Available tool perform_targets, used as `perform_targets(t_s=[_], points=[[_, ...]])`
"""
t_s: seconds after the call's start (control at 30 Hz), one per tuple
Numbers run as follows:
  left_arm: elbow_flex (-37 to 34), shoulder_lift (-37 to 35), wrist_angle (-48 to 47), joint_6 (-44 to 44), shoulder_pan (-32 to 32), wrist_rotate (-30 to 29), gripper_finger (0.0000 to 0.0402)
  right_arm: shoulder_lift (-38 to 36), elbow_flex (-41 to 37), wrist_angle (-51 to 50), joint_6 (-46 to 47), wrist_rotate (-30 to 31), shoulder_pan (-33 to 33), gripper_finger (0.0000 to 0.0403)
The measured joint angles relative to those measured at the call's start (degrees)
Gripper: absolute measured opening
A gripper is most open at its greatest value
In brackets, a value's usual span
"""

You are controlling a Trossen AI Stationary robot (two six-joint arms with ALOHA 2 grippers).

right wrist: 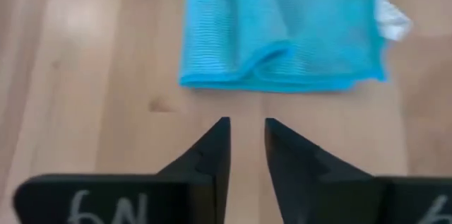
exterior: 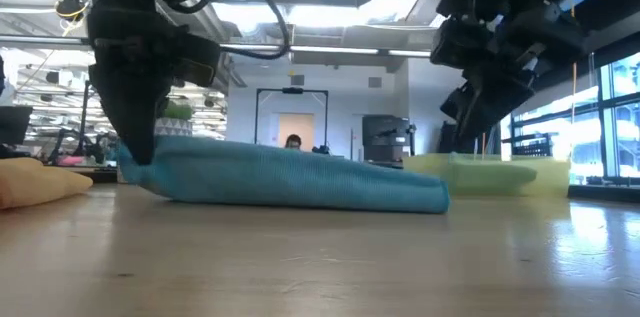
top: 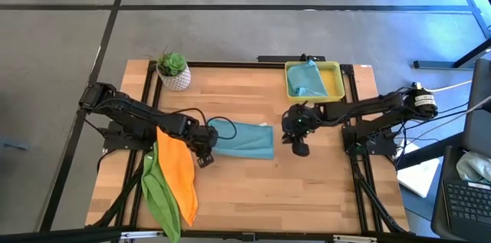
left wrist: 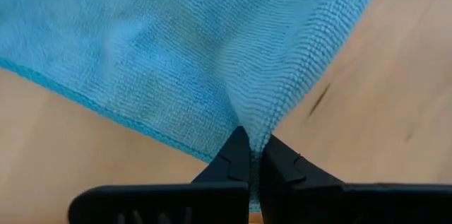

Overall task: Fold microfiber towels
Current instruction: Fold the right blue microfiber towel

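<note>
A folded teal towel (top: 244,139) lay at mid-table, its left edge pinched by the closed left gripper (left wrist: 256,159). The right gripper (right wrist: 247,139) was held just right of the towel, clear of it, fingers slightly parted and empty. The cloth was judged light, soft and limp; it would sag unless taken at corners or hemmed edges. Orange (top: 176,174) and green (top: 159,197) towels were heaped near-left; another teal one sat in the yellow tray (top: 334,83).

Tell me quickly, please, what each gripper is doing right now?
Left gripper: shut on an edge of the teal towel.
Right gripper: open, holding nothing, just off the towel's other end.
</note>
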Motion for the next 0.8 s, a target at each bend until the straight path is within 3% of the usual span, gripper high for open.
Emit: perform_targets(t_s=[0.23,0.53,0.6,0.8], points=[[0.02,0.0,5.4,-9.77,-1.5,0.86,0.0,0.0,1.47,3.75,6.46,2.08,-1.07,0.0105],[0.13,0.0,10.41,-24.98,-4.6,-4.28,0.0,1.61,1.52,8.64,7.17,17.11,-2.96,0.0105],[0.13,0.0,10.54,-26.67,-5.04,-5.67,0.0,4.28,1.52,10.65,7.25,16.26,-3.99,0.0105],[0.13,0.0,10.77,-31.0,-5.71,-8.1,0.0,13.09,1.52,21.47,7.98,5.19,-3.5,0.0105]])
